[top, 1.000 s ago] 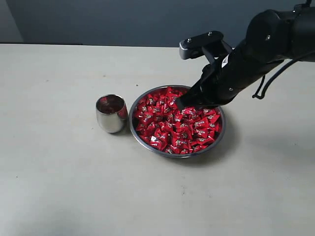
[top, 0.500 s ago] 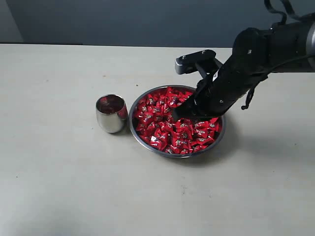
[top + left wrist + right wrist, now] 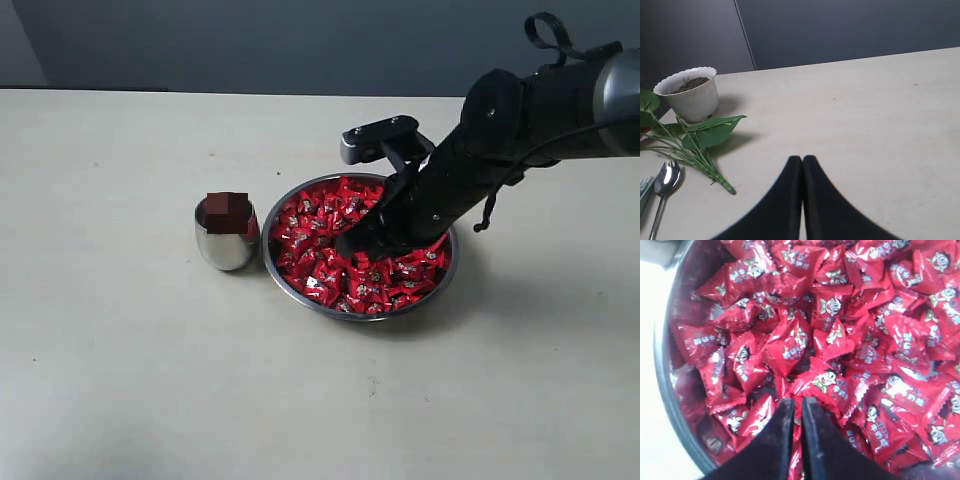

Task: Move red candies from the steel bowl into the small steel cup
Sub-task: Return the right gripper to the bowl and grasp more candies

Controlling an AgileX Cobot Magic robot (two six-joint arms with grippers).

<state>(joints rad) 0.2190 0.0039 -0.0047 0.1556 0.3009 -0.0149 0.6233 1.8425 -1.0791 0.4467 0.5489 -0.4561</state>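
Beige table (image 3: 120, 380), dark wall behind. Steel bowl (image 3: 330, 312) mid-table, heaped with red candies (image 3: 330, 270). Small steel cup (image 3: 226, 252) just beside it, something dark red at its mouth, unclear. Most moving left, I judge. Right tool (image 3: 797, 401) down among candies, pressed nearly together, pinching nothing visible. Only left wrist view shows left tool (image 3: 802, 160), pressed together, with white pot (image 3: 690, 97) and spoon (image 3: 665, 180).

Cup (image 3: 224, 250) just left of bowl (image 3: 330, 312) holding candies (image 3: 330, 270).
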